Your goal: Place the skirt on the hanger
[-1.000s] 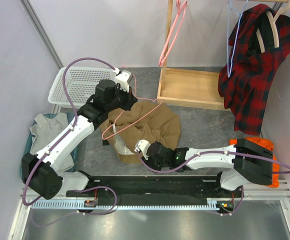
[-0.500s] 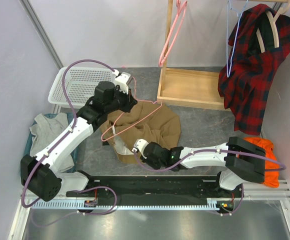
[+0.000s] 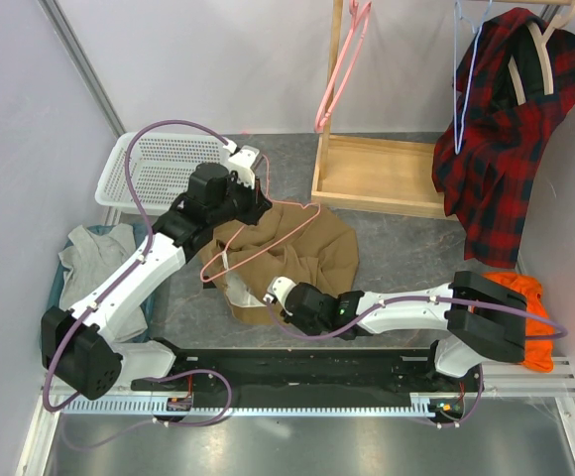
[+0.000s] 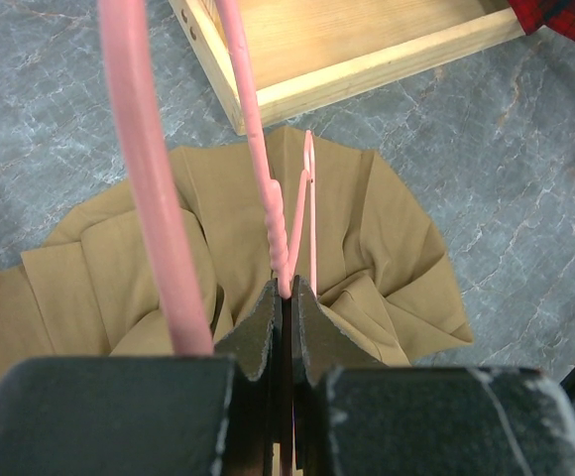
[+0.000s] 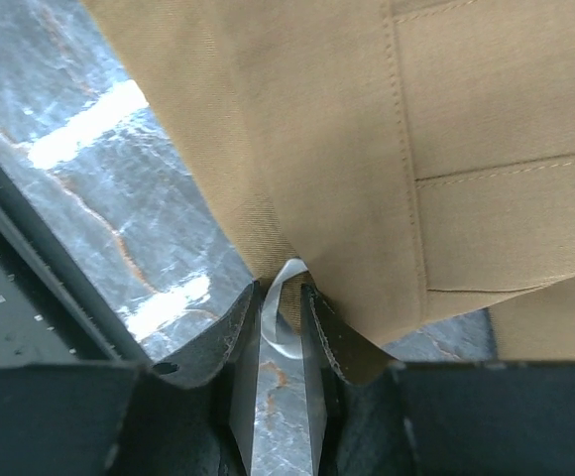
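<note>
Bright, even light w/ soft shadows; glare on tabletop.

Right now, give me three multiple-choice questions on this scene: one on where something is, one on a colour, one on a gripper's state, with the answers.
1. Where is the skirt? A hanging in the air; B spread on the grey table; C folded in a box.
2. What colour is the hanger in the left gripper? A blue; B pink; C green.
3. The right gripper is: A wide open; B holding a hanger; C part open around the skirt's white loop.
Answers: 1 B, the cloth lies on the marbled surface. 2 B, the left wrist view shows pink rods at its shut fingers. 3 C, the loop sits between its fingers.
</note>
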You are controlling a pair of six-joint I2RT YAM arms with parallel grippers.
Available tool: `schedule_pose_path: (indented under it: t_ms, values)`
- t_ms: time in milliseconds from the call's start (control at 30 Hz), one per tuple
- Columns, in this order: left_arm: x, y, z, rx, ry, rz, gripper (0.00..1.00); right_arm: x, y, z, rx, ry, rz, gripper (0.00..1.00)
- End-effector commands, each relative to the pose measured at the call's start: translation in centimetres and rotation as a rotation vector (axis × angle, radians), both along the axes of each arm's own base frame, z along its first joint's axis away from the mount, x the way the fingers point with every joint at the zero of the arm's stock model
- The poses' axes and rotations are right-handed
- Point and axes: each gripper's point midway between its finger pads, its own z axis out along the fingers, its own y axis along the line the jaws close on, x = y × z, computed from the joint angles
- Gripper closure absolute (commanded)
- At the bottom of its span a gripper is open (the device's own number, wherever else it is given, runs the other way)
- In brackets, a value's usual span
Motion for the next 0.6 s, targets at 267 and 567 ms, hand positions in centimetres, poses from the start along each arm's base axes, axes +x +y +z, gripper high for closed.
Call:
schedule_pose_path:
  t_ms: [267, 567]
  values:
    - [-0.2, 0.2, 1.6, -0.042, -0.031, 0.016, 0.98, -2.4, -0.4, -0.1, 0.010, 0.108, 0.011, 0.59]
    - [-0.4, 0.3, 1.7, -0.045, -0.030, 0.014, 0.98, -0.8, -0.6, -1.1, -0.039, 0.060, -0.082, 0.71]
